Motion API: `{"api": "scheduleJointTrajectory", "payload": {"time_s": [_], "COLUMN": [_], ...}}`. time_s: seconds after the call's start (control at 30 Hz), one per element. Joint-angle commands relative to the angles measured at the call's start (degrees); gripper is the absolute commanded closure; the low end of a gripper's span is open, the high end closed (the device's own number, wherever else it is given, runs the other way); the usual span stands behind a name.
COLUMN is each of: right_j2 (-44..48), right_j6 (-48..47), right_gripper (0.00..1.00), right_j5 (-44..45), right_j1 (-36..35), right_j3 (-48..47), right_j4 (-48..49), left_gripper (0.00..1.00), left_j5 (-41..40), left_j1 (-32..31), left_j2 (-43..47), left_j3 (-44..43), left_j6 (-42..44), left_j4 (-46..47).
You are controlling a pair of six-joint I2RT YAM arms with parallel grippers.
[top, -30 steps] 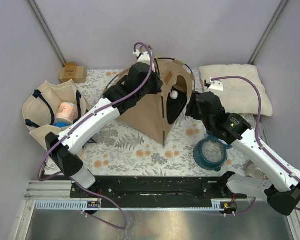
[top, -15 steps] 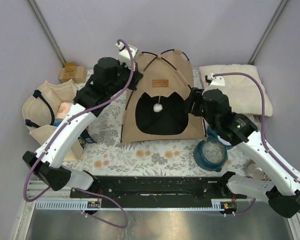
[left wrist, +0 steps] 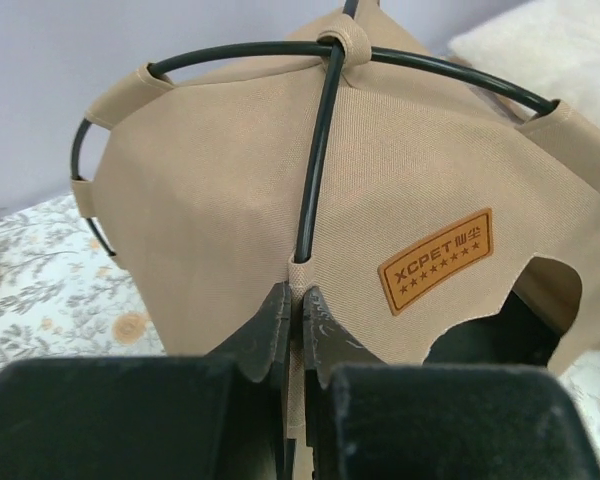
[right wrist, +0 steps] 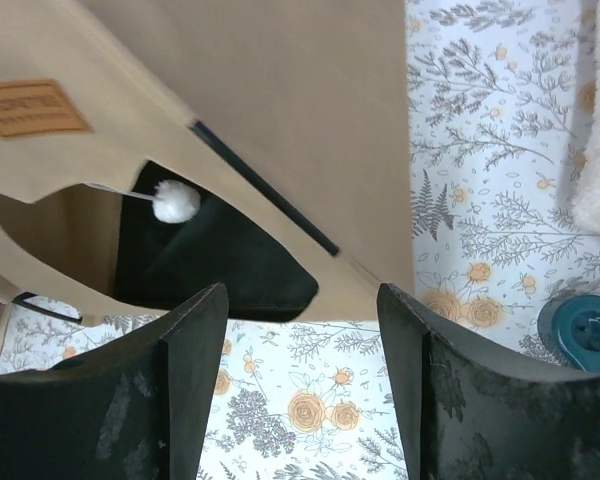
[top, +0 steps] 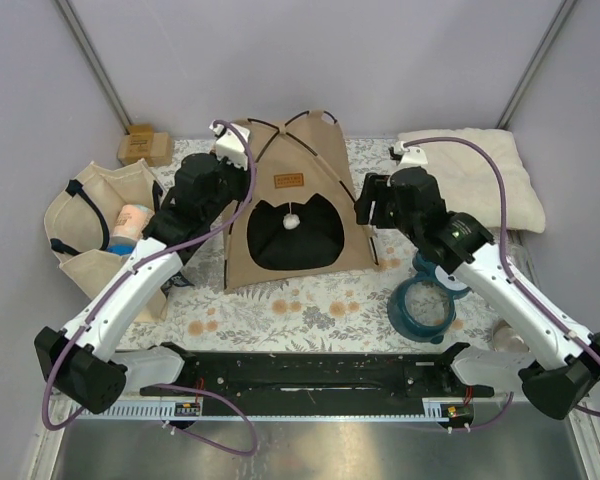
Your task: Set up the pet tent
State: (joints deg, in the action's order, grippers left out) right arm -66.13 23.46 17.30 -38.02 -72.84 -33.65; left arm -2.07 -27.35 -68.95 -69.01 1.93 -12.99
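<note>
The tan pet tent (top: 298, 210) stands upright on the floral mat, its dark cat-shaped opening facing the arms, a brown label patch (top: 289, 180) above the opening and a white pompom (top: 292, 222) hanging in it. Dark poles cross at its top (left wrist: 330, 45). My left gripper (left wrist: 296, 300) is shut on the tent's front pole sleeve at its left edge (top: 232, 185). My right gripper (right wrist: 302, 300) is open and empty, just right of the tent (right wrist: 280, 90), above the mat; it shows in the top view (top: 365, 205).
A beige tote bag (top: 100, 230) with dark straps lies at the left with a small can in it. A cream pillow (top: 475, 175) lies at the back right. A blue ring-shaped bowl (top: 421, 306) sits front right. A small brown box (top: 145, 146) is at the back left.
The tent has turned from side-on to facing the arms and shifted left. My left gripper pulled left with it; my right gripper moved slightly back, off the tent.
</note>
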Motion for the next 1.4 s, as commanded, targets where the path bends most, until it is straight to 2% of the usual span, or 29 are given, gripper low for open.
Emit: {"api": "scheduleJointTrajectory", "payload": {"time_s": [0.0,0.1,0.2,0.27,0.3,0.4,0.47,0.53,0.63,0.77,0.93,1.1,1.23,1.27,1.3,1.33,1.37], "right_j2": [-3.82,-6.9,-11.12,-14.45,-16.29,-22.27,-27.63,-32.55,-40.11,-50.56,-62.61,-70.35,-73.79,-74.49,-74.84,-75.02,-74.85], "right_j6": [2.02,3.08,2.99,2.55,2.2,-2.0,-7.78,-14.46,-22.12,-27.76,-31.02,-29.89,-29.35,-29.35,-29.27,-28.83,-28.48], "right_gripper": [0.3,0.3,0.27,0.2,0.16,0.01,0.0,0.0,0.0,0.01,0.0,0.0,0.01,0.09,0.22,0.38,0.6], "right_j5": [-4.38,-4.47,-4.2,-3.68,-3.68,-2.36,-1.31,-0.16,-0.5,-1.57,4.93,-1.02,-4.12,-3.68,-3.24,-2.28,-1.66], "right_j1": [4.26,8.12,12.34,15.16,16.82,21.22,23.86,25.97,28.78,32.21,33.89,36.61,37.67,37.67,37.67,37.58,37.58], "right_j3": [-3.62,-4.94,-7.22,-8.89,-9.94,-14.24,-17.76,-21.89,-28.39,-38.15,-48.26,-57.14,-60.05,-60.49,-61.1,-61.46,-61.72], "right_j4": [2.01,2.01,1.66,1.74,1.66,2.1,2.27,1.49,-0.36,-6.24,-13.62,-22.14,-26.11,-26.46,-26.9,-26.99,-26.56], "left_gripper": [1.0,1.0,1.0,1.0,0.96,0.6,0.35,0.2,0.09,0.05,0.05,0.04,0.04,0.04,0.04,0.04,0.04], "left_j5": [-14.43,-25.14,-25.18,-23.87,-23.78,-22.81,-20.01,-16.41,-11.92,-8.31,-4.63,-1.72,-0.31,-0.13,-0.04,0.04,0.04], "left_j1": [0.46,0.55,0.99,1.07,0.99,1.51,2.04,2.48,2.92,3.71,4.59,4.77,5.38,5.56,5.73,5.82,5.99], "left_j2": [1.54,1.1,0.48,-0.31,-1.01,-1.63,-1.19,-0.23,1.79,3.2,3.12,2.07,1.19,1.01,0.57,0.39,0.22], "left_j3": [1.69,2.74,3.18,2.4,1.96,-0.24,-1.99,-4.01,-5.95,-7.8,-9.73,-11.75,-12.9,-13.07,-13.25,-13.34,-13.51], "left_j6": [0.53,-1.14,-1.67,-1.76,-1.67,-0.97,-1.14,-1.23,-1.67,-3.5,-4.4,-4.75,-4.92,-5.1,-5.19,-5.45,-5.71], "left_j4": [10.36,12.55,12.73,12.38,11.86,9.57,7.56,5.36,3.68,2.89,1.83,1.22,1.3,1.39,1.31,1.39,1.48]}}
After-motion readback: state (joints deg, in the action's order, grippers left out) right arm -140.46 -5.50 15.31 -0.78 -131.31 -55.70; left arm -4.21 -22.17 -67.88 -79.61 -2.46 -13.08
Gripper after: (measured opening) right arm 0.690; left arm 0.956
